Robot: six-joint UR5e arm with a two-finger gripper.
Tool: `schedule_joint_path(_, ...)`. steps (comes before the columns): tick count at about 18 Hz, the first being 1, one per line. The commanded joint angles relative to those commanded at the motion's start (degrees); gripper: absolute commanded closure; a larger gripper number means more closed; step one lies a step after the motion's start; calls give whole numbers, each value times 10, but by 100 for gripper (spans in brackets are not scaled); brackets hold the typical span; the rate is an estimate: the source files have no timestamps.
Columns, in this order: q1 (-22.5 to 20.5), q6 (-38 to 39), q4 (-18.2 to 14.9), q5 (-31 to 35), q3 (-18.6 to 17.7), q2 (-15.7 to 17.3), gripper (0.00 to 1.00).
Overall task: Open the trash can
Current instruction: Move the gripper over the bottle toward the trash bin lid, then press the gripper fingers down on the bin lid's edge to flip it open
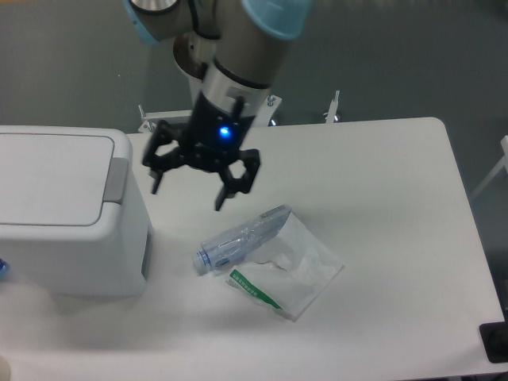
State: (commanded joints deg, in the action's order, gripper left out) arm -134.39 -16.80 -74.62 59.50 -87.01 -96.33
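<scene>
while the arm rises over the desk (397,238), its claw (189,187) hangs spread wide and empty just right of the trash can (67,214).
one trash can at the desk's left edge, lid shut; one crushed bottle (238,238); one clear packet (290,274) with a green strip, writing unreadable.

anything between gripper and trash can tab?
No. In the fixed camera view only bare table lies between the open gripper and the trash can's grey tab.
</scene>
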Motion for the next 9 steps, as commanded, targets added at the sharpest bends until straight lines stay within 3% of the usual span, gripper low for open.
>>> schedule_joint_path(9,3,-4,11,3,-33,11,0)
